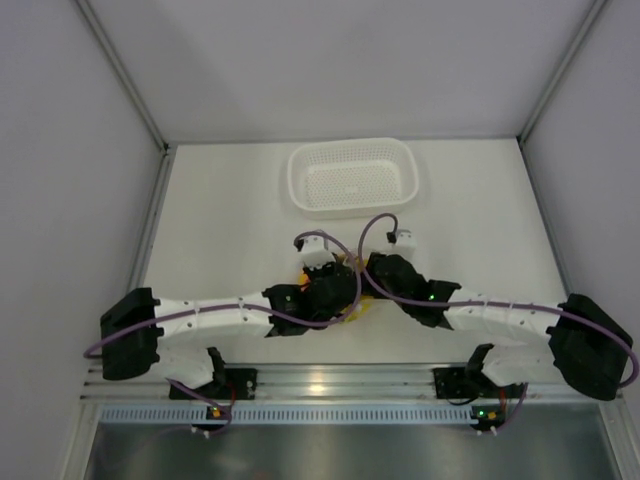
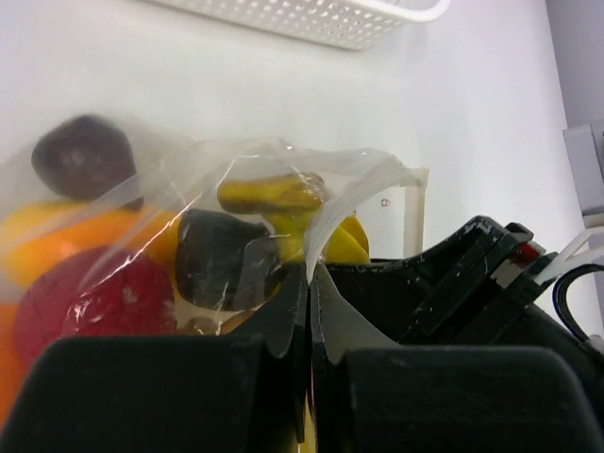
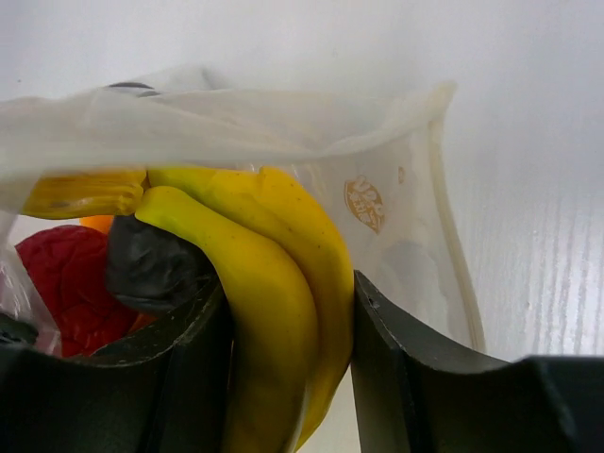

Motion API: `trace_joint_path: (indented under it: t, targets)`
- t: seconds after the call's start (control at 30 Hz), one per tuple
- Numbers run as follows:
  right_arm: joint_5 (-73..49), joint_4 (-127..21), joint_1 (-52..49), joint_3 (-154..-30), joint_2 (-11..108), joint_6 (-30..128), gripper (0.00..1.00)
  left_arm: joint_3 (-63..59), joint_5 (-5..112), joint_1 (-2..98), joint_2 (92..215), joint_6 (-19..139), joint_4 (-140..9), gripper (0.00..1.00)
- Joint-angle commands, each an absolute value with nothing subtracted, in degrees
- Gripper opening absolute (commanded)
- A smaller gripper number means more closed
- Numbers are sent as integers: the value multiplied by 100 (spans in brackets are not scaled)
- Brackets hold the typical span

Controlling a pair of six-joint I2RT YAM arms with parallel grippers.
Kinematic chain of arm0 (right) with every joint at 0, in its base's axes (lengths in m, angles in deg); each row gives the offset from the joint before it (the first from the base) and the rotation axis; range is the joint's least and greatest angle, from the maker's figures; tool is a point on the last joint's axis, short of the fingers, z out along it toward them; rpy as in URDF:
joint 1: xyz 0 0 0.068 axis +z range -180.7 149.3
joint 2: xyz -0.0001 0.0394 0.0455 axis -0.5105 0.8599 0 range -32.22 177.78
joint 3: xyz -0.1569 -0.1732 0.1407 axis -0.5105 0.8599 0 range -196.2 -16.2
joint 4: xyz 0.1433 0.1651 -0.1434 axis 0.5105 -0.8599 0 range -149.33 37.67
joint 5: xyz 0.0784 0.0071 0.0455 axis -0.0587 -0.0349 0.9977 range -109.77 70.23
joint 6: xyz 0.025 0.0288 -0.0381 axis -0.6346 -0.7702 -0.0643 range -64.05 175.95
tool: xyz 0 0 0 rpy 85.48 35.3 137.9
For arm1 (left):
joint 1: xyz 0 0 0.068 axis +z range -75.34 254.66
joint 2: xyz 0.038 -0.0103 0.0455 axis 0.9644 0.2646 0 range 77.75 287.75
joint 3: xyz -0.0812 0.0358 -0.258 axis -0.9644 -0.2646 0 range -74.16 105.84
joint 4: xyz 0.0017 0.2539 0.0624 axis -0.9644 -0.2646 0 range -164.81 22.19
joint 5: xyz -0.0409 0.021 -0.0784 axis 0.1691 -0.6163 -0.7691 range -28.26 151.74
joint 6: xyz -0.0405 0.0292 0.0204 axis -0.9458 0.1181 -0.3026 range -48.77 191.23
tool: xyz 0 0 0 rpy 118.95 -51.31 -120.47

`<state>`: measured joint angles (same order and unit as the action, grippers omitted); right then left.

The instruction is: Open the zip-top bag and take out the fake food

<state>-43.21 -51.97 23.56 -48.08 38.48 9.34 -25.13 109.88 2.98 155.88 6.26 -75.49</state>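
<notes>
The clear zip-top bag (image 2: 283,160) lies on the table between both grippers, mostly hidden under them in the top view. My left gripper (image 2: 310,283) is shut on a flap of the bag's edge. My right gripper (image 3: 288,311) is shut on the yellow banana (image 3: 274,283), which sticks out of the bag's mouth (image 3: 377,189). Inside the bag are a red fruit (image 2: 94,293), a round orange (image 2: 57,241), a dark purple piece (image 2: 80,156), a black piece (image 2: 222,255) and a yellow piece (image 2: 269,192). In the top view both grippers (image 1: 340,280) meet at the table's middle.
A white perforated basket (image 1: 352,177) stands at the back middle of the table; its edge shows in the left wrist view (image 2: 321,19). White walls enclose the table on three sides. The right gripper's black body (image 2: 472,283) sits close to the left one.
</notes>
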Motion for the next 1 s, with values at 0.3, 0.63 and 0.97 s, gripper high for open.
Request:
trace_joint_path:
  t: [0.3, 0.63, 0.97]
  targets:
    - [-5501, -6991, 3003, -5443, 3002, 1455, 0, -1782, 12141, 285, 15439, 2807, -7150, 0]
    - [-5317, -6763, 3047, -5031, 1771, 1578, 0, -1897, 12468, 373, 15483, 2544, -7326, 0]
    - [-5352, -5709, 3047, -4741, 902, 2588, 0, -1915, 11352, 435, 15684, 2218, -7326, 0]
